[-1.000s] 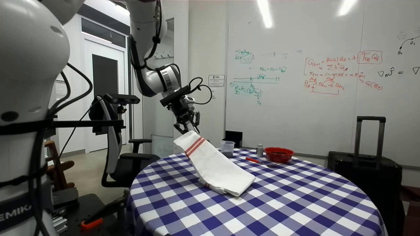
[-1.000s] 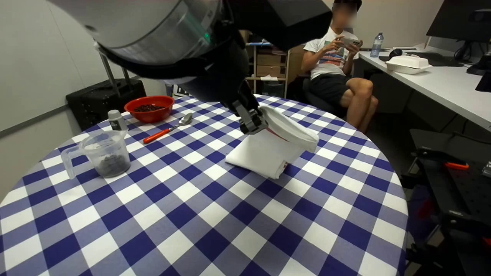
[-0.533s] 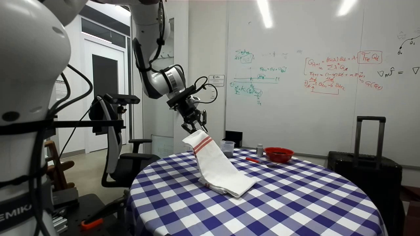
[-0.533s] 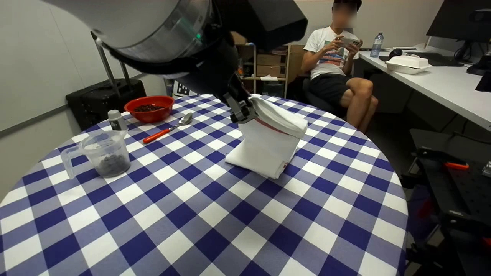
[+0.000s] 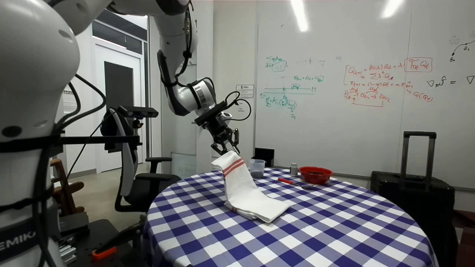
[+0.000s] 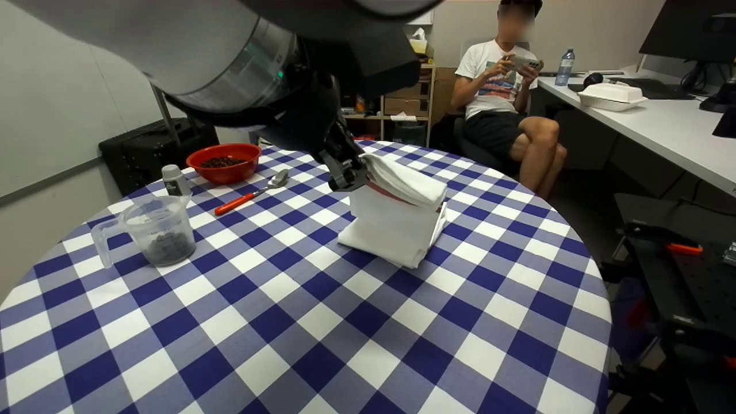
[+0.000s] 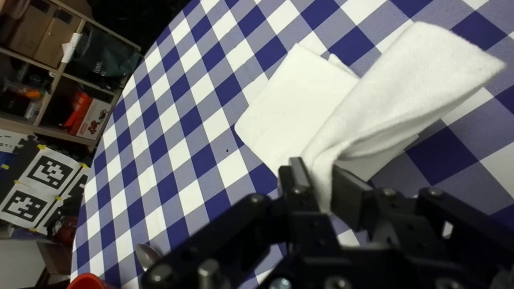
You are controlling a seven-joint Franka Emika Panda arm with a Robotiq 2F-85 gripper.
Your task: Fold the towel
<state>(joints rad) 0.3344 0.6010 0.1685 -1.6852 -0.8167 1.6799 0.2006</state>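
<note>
Red-striped towel [image 5: 241, 185]: in an exterior view, striped end stood raised; lower layers rested on the tabletop [image 5: 315, 237], probably as anchor.
Top flap [image 6: 408, 177]: in an exterior view, sagged, being supported at one side only.
Fingers [image 7: 299, 174]: in the wrist view, pinched the bunched towel edge, presumably to carry it over.

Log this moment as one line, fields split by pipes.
gripper: pinching towel | towel: gripped end raised, lower part lying on checkered tablecloth | fold: incomplete
</note>
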